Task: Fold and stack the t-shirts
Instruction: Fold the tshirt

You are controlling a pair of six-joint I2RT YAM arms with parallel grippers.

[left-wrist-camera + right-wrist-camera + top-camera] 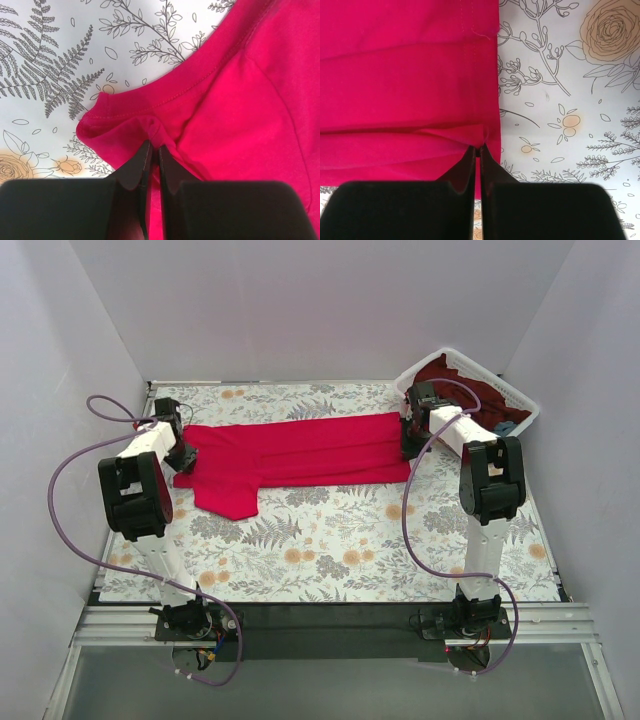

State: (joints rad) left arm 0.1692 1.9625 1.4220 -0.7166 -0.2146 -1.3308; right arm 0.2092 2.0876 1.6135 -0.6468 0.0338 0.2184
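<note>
White mesh basket point(525, 405), holding a maroon t-shirt point(450, 375) and a teal t-shirt point(505, 427), stood at the far right of the bench point(350, 540), just behind the right arm. The crimson t-shirt point(300, 452) lay spread across the far half. Both arms reached low; left end effector point(154, 160) and right end effector point(479, 157) were clamped on its opposite ends (pinched cloth seen only in wrist views).

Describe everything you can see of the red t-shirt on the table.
The red t-shirt is plain bright crimson, soft knit-looking cloth with stitched hems. It lies stretched crosswise on the floral table, folded lengthwise into a band, one sleeve sticking out toward the near edge. The left gripper pinches a fold by its stitched edge; the right gripper pinches the opposite hemmed end.
</note>
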